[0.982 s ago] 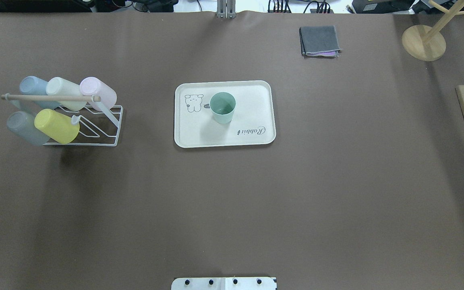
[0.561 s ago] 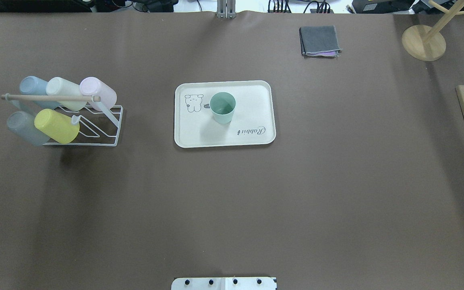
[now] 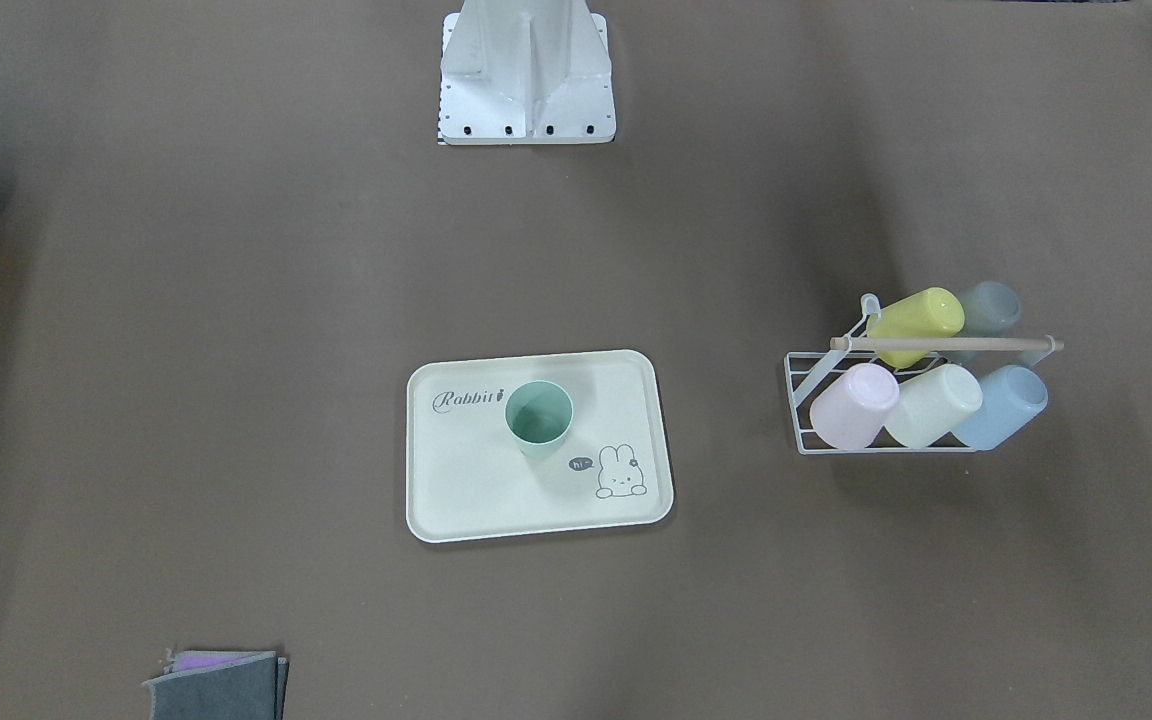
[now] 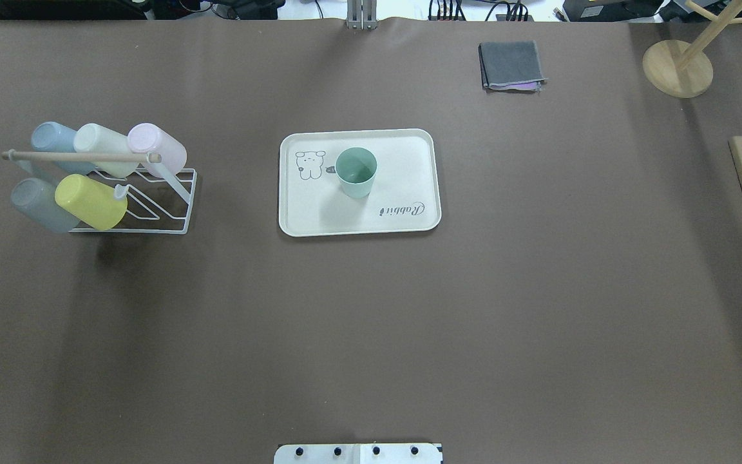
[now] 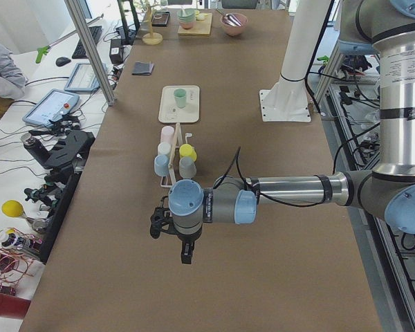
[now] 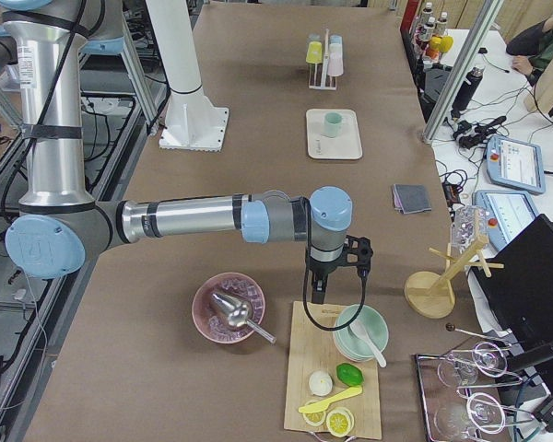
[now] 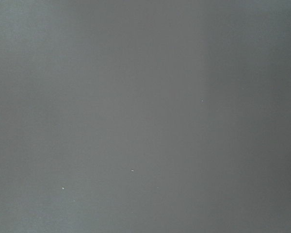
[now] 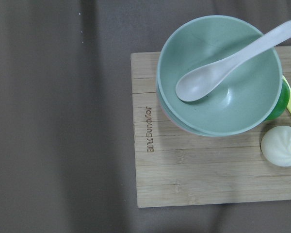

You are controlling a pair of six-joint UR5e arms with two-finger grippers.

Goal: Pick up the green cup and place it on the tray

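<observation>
Across the last second nothing has moved on the worktop (image 4: 538,290): the overhead view matches the two earlier ones item for item. The green cup (image 4: 356,171) stands upright, mouth up, inside the tray (image 4: 409,167), on the half nearer the worktop's far edge, between the bunny drawing and the "Rabbit" script. The tray itself lies midway between the worktop's left and right ends, somewhat closer to the far edge than to the robot's edge.

Neither arm is near it. The left tool (image 5: 185,250) hangs over bare worktop close to the left end, beyond the rack (image 4: 171,212) of pastel cups, and its wrist camera sees only plain surface. The right tool (image 6: 317,293) hangs near the right end, above the edge of a wooden board (image 8: 184,174) that carries a green bowl (image 8: 242,107) with a spoon (image 8: 223,68) in it. Both tools show only in the side views, so I cannot tell whether their fingers are spread or pressed together; neither appears to carry anything.

With the cup at rest on the tray, nothing touching it and both arms parked well apart from it, the placing looks finished. The stillness suggests the task is complete, not paused mid-step.
</observation>
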